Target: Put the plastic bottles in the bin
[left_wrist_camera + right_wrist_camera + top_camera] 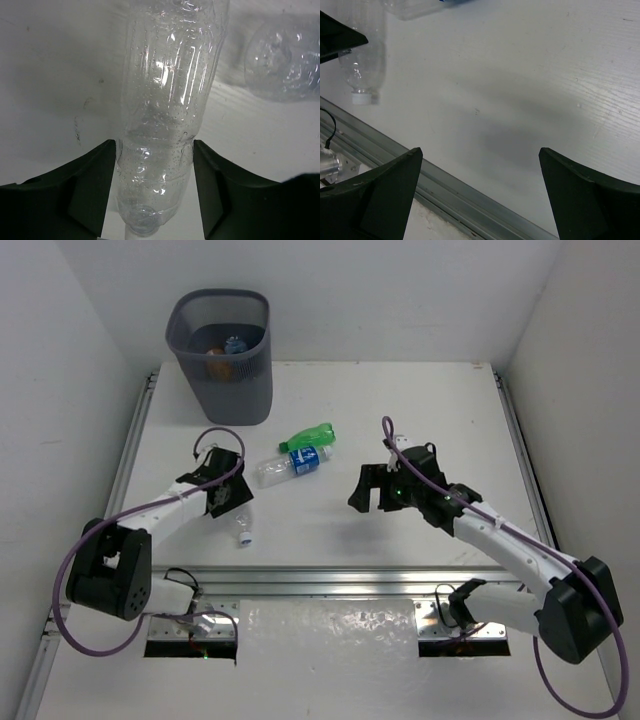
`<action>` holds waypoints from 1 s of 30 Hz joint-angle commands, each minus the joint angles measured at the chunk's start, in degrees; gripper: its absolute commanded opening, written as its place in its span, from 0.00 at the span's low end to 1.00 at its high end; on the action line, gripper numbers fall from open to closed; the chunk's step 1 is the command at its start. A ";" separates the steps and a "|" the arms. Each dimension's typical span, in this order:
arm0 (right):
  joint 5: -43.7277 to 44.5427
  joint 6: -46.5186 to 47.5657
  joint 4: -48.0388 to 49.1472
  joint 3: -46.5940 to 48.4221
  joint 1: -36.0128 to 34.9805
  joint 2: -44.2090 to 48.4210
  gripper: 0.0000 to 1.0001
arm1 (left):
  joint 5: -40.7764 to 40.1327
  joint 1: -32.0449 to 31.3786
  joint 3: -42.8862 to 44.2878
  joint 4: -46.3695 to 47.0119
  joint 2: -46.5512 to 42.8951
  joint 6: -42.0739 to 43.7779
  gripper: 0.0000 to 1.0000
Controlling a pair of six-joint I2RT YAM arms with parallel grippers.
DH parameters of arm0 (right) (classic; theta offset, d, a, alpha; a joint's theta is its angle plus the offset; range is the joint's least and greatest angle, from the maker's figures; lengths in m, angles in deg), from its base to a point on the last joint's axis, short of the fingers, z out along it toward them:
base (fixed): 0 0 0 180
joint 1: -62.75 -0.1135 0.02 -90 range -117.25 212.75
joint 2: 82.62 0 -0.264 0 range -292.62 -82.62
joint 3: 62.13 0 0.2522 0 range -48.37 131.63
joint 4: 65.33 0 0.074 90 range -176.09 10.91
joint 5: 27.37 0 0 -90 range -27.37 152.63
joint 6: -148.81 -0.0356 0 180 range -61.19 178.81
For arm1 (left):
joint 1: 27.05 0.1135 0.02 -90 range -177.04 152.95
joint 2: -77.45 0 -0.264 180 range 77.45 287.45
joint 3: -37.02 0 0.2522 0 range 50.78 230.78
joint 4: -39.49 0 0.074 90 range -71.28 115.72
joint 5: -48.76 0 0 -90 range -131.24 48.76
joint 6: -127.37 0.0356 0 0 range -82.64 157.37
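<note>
Standing at the table's (420, 400) far left corner, the bin (235, 390) holds an orange bottle (216, 366) and a blue-marked bottle (235, 343). The left gripper (154, 150) pinches a clear bottle (170, 75) lying on the table near a green bottle (310, 436). The right gripper (480, 152) hangs spread wide.

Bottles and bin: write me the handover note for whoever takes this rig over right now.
Left tool: shut on the clear bottle near its cap end. The bottle lies on the table, not yet lifted.
Right tool: open, empty, above bare table.
Bin: far left; an orange bottle and a bluish bottle are inside.
Left to do: bin the clear bottle, then the green bottle and the blue-label bottle mid-table.
</note>
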 commanded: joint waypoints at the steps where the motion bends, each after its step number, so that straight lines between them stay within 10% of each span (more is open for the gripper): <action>1: -0.66 1.10 2.07 -0.85 0.35 1.66 0.99 | 0.31 1.30 -1.09 3.09 1.17 -0.62 0.00; 16: -1.01 1.63 1.54 -0.59 2.90 2.72 0.99 | -8.21 0.07 15.65 -3.96 -24.68 6.03 0.00; 30: -2.24 3.91 -1.53 1.87 5.27 2.45 0.99 | -10.51 7.44 88.21 1.42 26.94 20.28 0.01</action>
